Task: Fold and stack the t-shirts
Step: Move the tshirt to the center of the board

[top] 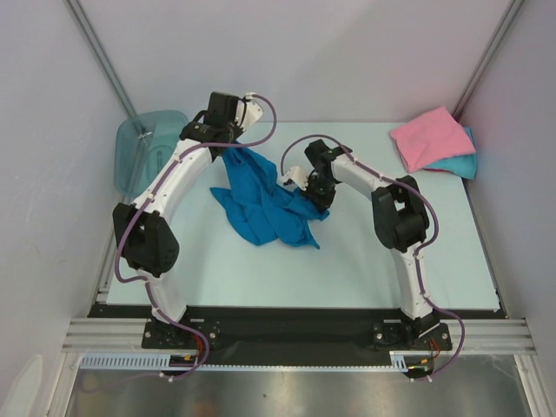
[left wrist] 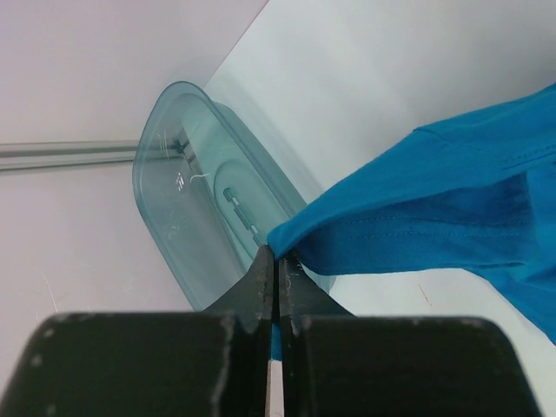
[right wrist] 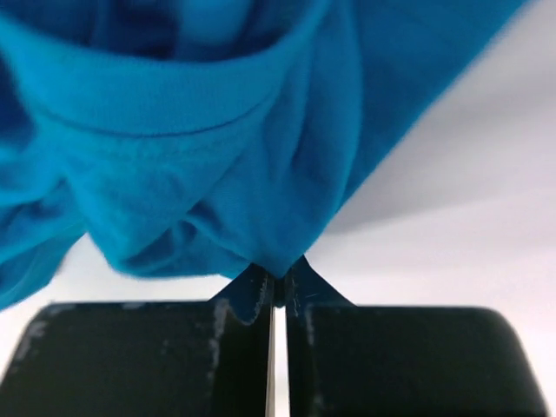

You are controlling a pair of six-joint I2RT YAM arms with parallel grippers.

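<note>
Open table [top: 347,278] on the deep blue t-shirt's [top: 261,208] near side; bin [top: 143,152], perhaps tilted, far-left; folded pink t-shirt [top: 430,137] far-right.

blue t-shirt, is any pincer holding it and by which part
Both hold the blue t-shirt: the left pincer pinches a stitched hem edge, the right pincer a bunched fold of cloth below a seam.

The top external camera is looking down from above and behind both arm bases, standing far enough off to take in the whole table [top: 347,269]. The left wrist camera is riding just behind the left gripper [left wrist: 276,261], facing forward along its fingers, with the blue t-shirt [left wrist: 434,200] at the tips and the teal bin [left wrist: 191,174] beyond them. The right wrist camera is looking along the right gripper [right wrist: 278,278] likewise, cloth filling much of the view ahead. All three are sharing that shirt.
</note>
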